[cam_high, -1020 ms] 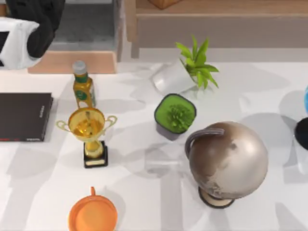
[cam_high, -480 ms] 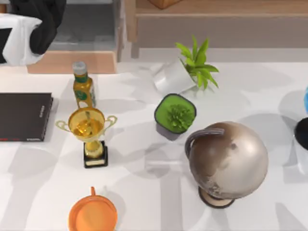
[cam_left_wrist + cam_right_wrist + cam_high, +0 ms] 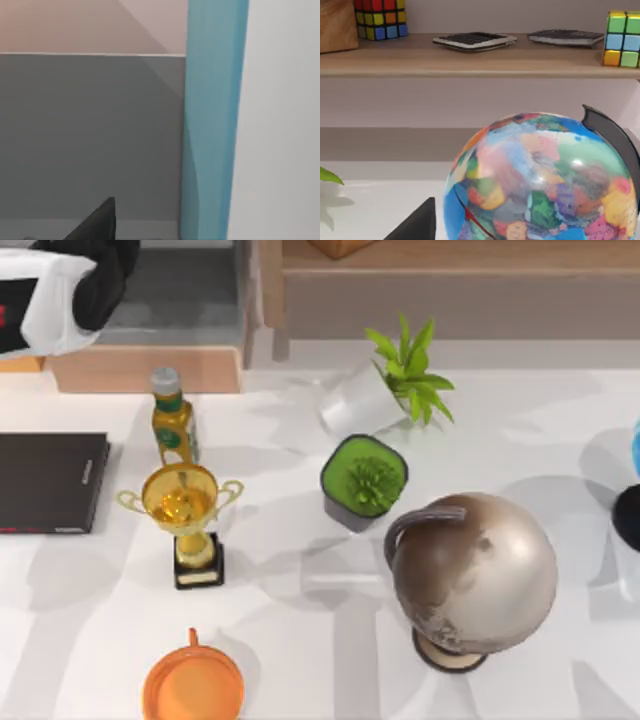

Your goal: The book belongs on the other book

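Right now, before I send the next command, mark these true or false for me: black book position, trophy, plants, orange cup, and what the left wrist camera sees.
1. The black book lies flat at the table's left edge. True.
2. The gold trophy has tipped over. False: it stands upright on its black base.
3. A light-blue book already rests on the black book. False: its cover is bare.
4. The left wrist camera shows a blue-teal book close up. True.
5. The orange cup stands beside the bronze globe. False: it is well apart, near the trophy.
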Controlling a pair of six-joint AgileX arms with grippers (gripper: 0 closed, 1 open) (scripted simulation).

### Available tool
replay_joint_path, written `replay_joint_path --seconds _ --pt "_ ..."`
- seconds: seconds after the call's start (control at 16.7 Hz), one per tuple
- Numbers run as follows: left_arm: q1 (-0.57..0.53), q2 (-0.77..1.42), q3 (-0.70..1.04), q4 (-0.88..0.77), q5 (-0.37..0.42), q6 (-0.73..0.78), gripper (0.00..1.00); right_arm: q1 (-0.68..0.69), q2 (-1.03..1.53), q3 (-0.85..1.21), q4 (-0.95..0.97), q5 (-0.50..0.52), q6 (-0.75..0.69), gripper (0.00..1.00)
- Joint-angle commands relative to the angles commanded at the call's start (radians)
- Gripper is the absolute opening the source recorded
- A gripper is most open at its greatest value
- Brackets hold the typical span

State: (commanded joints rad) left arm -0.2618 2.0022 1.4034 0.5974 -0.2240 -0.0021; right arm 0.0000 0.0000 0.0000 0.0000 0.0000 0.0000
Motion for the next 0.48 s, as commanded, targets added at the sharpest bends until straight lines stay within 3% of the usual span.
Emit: replay_joint_path --seconds 0.3,0.48 --pt "-0.002 0.025 0.024 0.001 0.0 0.0 1.0 0.0 0.0 0.0 0.0 0.0 0.0 1.0" --pt "-0.002 0.025 0.024 0.001 0.0 0.0 0.77 0.0 0.0 0.0 0.0 0.0 0.0 1.0"
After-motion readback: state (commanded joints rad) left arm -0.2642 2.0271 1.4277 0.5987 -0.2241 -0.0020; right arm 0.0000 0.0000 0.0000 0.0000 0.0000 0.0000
